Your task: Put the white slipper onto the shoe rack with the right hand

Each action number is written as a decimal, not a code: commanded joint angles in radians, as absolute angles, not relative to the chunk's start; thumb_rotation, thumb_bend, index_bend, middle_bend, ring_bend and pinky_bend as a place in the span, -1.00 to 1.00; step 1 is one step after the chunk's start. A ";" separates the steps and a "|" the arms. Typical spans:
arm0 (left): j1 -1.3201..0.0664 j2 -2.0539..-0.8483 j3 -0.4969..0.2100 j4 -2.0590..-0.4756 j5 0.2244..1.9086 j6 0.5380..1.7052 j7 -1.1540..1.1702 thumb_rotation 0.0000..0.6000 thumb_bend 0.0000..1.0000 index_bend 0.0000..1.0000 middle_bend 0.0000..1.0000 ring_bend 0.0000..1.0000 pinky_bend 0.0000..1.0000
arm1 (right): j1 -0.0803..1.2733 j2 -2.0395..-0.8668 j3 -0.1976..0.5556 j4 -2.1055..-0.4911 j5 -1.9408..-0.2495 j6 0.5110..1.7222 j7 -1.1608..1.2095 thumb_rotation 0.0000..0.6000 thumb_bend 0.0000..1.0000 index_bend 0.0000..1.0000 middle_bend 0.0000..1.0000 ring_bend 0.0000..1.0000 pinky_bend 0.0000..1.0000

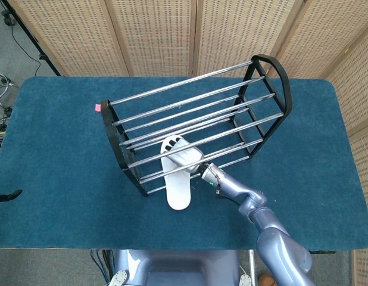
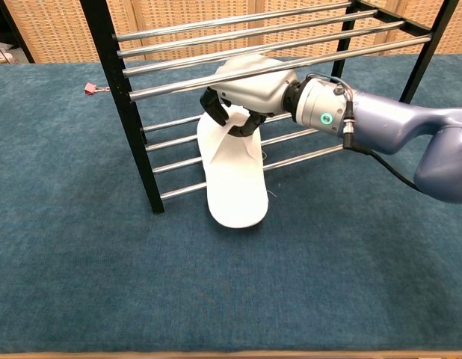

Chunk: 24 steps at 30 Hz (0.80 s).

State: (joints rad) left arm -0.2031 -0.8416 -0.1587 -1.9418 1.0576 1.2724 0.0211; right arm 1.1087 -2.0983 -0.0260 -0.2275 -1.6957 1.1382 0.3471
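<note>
The white slipper (image 1: 177,189) (image 2: 235,187) lies slanted, its toe end pushed in over the lower rails of the black and chrome shoe rack (image 1: 196,116) (image 2: 126,97) and its heel sticking out just above the blue carpet in front. My right hand (image 1: 185,157) (image 2: 250,90) grips the slipper's strap at the front of the rack, fingers curled around it beneath the upper front rail. The left hand's fingertips show at the left edge of the head view.
The rack stands diagonally across the middle of the blue carpeted table (image 1: 53,155). A small pink tag (image 1: 97,107) (image 2: 91,88) sticks out at the rack's left end. Wicker screens (image 1: 154,36) close off the back.
</note>
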 commanded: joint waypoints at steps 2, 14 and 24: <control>-0.204 -0.842 -0.159 -1.941 1.054 1.271 0.021 1.00 -1.00 -1.00 -1.00 -1.00 -1.00 | 1.121 -2.102 -0.017 -0.221 -1.684 1.117 0.341 1.00 0.01 0.24 0.07 -0.06 0.23; -0.214 -0.844 -0.165 -1.935 1.029 1.258 0.028 1.00 -1.00 -1.00 -1.00 -1.00 -1.00 | 1.147 -2.111 -0.010 -0.207 -1.664 1.076 0.342 1.00 0.01 0.23 0.07 -0.06 0.23; -0.216 -0.844 -0.166 -1.933 1.023 1.256 0.028 1.00 -1.00 -1.00 -1.00 -1.00 -1.00 | 1.154 -2.120 -0.017 -0.204 -1.664 1.086 0.342 1.00 0.01 0.22 0.06 -0.07 0.23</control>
